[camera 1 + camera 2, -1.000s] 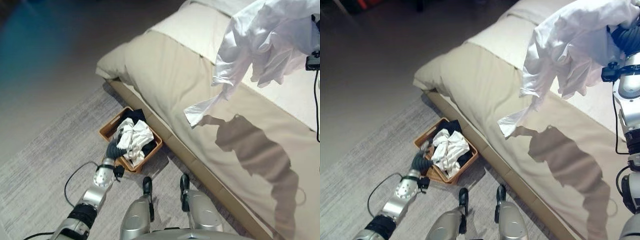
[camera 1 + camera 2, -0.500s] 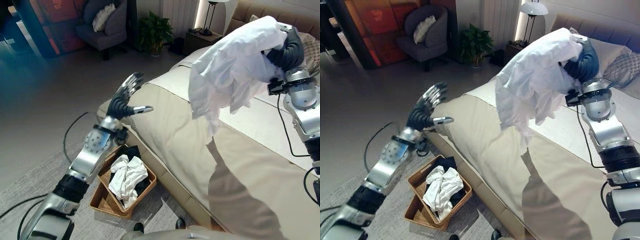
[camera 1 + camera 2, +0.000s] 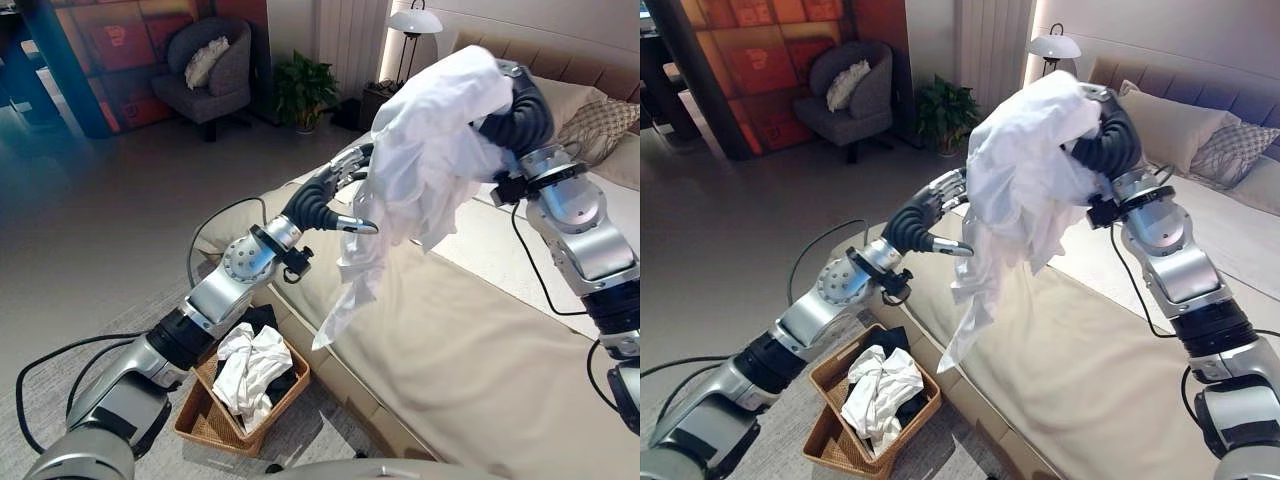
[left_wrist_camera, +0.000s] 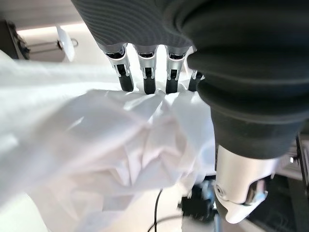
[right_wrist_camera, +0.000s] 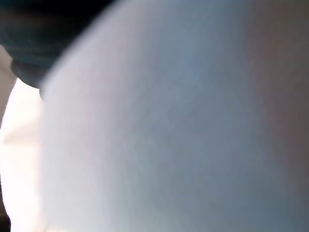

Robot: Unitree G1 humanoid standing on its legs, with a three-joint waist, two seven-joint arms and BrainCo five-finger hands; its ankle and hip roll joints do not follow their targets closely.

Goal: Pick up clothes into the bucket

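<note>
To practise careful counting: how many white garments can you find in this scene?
2: one white shirt held up over the bed by the right hand, one white garment in the basket. More may be buried.

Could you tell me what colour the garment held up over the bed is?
White garment, clearest in the right eye view.

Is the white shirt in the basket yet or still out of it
Out. The white shirt hangs bunched in the air from the right hand, above the bed; the basket sits on the floor below.
</note>
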